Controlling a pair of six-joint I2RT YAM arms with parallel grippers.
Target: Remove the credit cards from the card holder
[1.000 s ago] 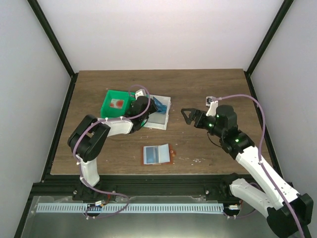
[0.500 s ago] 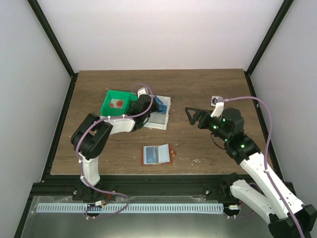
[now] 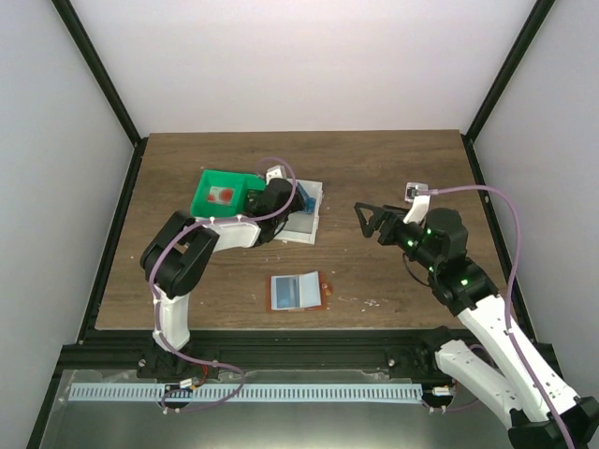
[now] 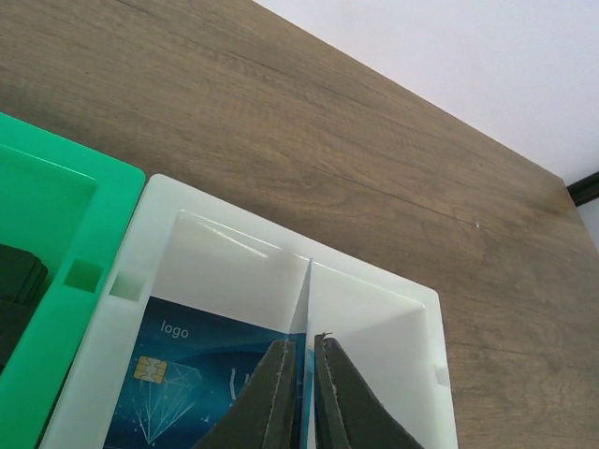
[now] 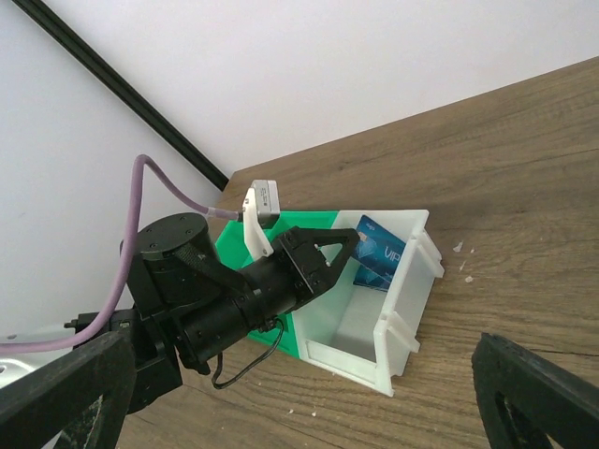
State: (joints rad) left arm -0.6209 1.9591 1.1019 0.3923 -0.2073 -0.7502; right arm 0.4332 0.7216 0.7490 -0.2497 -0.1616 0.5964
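- The green bin [image 3: 201, 192] sits in the far-left part of the table [image 3: 393, 159], with the white bin [image 3: 298, 229] pressed against its right side. Neither has shifted over the last second.
- The left claw [image 3: 298, 198] hangs over the white bin. Over the last second its arm has barely moved, with a blue credit card [image 4: 187, 383] well inside the bin walls.
- The left wrist view shows the jaws almost together, with only a thin slit between them and the card's edge in that slit. They seem to have just begun to part. Whether the card is still pinched or already free cannot be told.
- This looks like the drop-off step: one card is out of the holder and about to be left in the white bin.
- The card holder [image 3: 293, 291] lies open near the near edge, about midway along it and well apart from both claws. It has not moved. Whether more cards sit in its pockets is too small to tell.
- The right claw [image 3: 363, 220] hovers right of the white bin with its jaws spread wide and nothing between them. It has drifted slightly toward the right edge and is clear of the drop.
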